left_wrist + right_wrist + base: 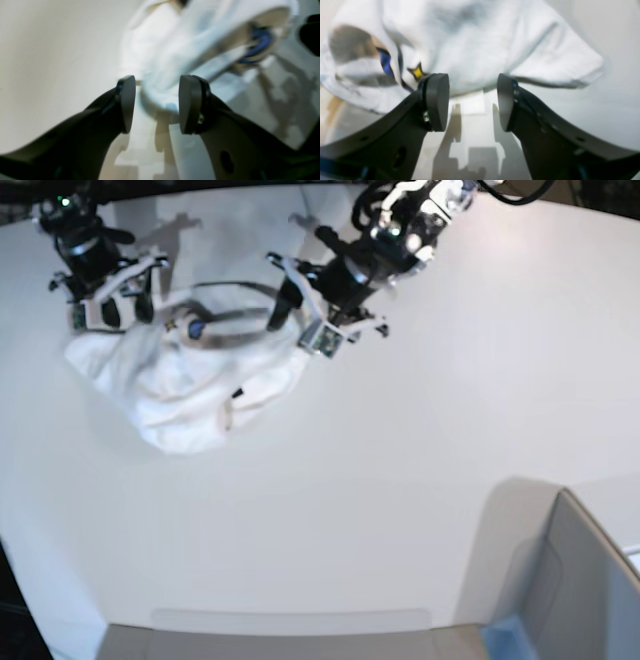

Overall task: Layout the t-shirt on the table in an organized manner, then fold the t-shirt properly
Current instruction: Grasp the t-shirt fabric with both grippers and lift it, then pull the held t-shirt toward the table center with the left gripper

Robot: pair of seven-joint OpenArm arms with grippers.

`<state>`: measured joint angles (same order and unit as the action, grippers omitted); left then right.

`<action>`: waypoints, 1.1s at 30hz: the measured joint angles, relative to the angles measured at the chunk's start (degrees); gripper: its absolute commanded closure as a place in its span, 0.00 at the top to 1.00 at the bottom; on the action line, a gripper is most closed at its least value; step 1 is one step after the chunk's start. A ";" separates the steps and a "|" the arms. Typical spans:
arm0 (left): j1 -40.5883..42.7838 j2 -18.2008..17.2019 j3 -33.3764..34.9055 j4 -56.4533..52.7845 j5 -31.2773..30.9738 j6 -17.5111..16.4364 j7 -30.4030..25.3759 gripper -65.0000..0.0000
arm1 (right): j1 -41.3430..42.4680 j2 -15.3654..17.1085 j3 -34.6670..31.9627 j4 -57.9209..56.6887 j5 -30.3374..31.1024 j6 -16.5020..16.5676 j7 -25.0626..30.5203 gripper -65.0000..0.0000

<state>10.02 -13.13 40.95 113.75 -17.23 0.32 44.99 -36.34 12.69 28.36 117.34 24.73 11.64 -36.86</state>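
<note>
Just ahead of both open grippers: t-shirt (200, 385) bunched on table (420, 480). Left gripper (157, 103) and right gripper (472, 101) hold nothing. We judge left nearer cloth edge, maybe touching; view blurred. Heap spans between arms.

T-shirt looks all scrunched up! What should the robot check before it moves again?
1. T-shirt laid flat: not ok, it lies bunched in a heap.
2. Left gripper open with nothing between its jaws: ok.
3. Right gripper open with nothing between its jaws: ok.
4. T-shirt fully on the table: ok.
5. Sleeves and hem easy to find: cannot tell, folds hide them.
</note>
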 measured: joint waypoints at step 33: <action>-5.16 3.52 -11.08 -12.90 -15.85 -4.26 4.39 0.44 | -1.36 -0.96 0.94 0.00 -0.04 -0.02 0.20 0.48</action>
<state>4.86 -9.61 29.87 100.86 -33.08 -3.95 49.39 -37.69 11.73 29.30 117.34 24.69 11.62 -36.67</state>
